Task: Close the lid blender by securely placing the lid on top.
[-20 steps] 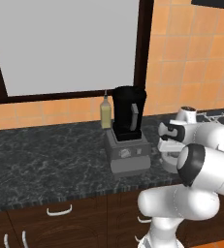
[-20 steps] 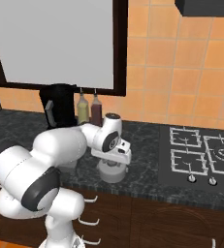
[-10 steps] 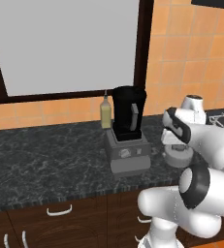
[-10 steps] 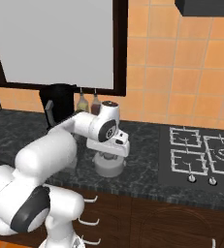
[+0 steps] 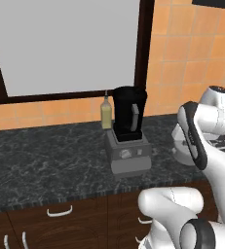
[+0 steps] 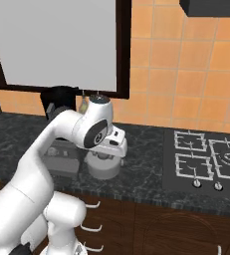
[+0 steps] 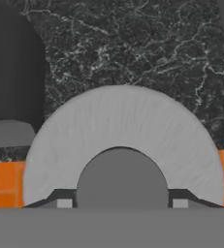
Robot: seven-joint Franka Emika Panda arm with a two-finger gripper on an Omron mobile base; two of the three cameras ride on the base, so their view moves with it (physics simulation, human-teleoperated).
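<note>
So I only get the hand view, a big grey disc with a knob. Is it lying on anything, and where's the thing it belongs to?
Observer: That's the lid, held above the dark counter, with the claw gripping its knob.
Operator: And the blender?
Observer: The blender stands to the lid's left, apart from it, with no lid on its black jar.
Operator: Anything near it?
Observer: A slim yellowish bottle stands just behind it, by the wall.

lid [image 7: 123, 140]: round, squat, light grey, darker grey knob in the middle; held in the claw above the dark counter, right of the blender.
blender [image 5: 129, 130]: tall black jar, side handle, boxy grey base; upright, top uncovered.
</note>
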